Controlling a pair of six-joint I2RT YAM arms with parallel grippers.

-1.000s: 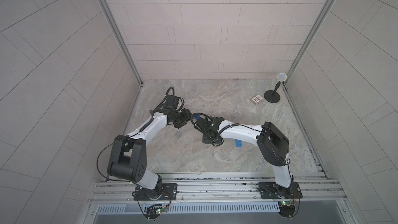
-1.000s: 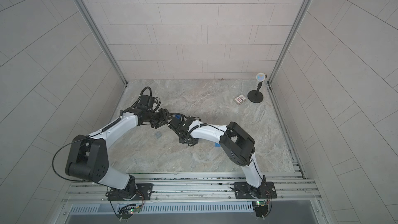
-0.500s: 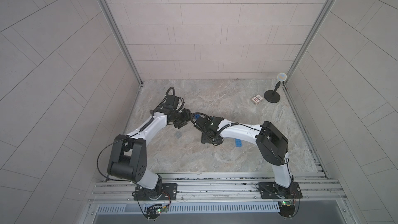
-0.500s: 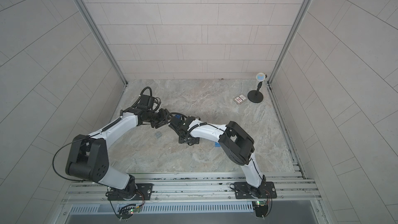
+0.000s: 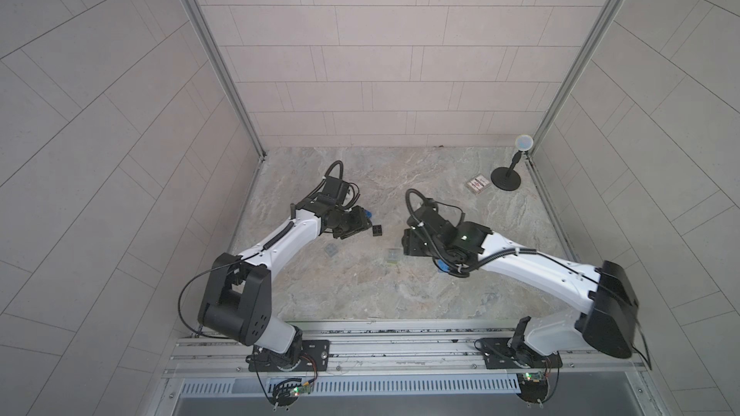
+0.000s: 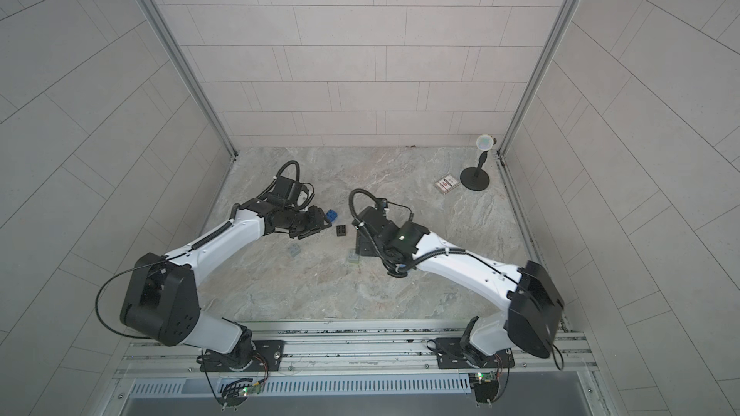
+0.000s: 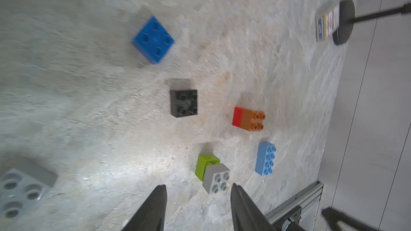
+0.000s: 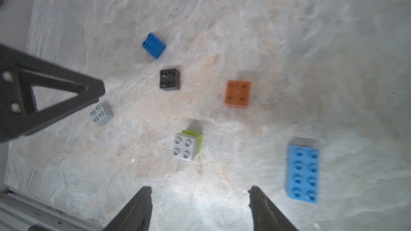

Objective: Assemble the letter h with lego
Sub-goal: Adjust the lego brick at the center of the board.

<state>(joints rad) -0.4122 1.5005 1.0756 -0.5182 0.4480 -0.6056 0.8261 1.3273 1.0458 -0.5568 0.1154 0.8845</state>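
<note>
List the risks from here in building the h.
The left gripper and right gripper both hang open facing the same spot; reaching in together, they might collide.
The grey brick seems to sit off-centre on the lime brick; a careless pinch could split or topple that pair.

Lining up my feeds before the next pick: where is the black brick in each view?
In a top view: black brick, near picture centre.
In a top view: black brick, just left of centre.
Left wrist: black brick, between blue brick and red-orange pair.
Right wrist: black brick, beside the blue brick.
Shared landmark: the blue brick, close by, not touching, in all four.
</note>
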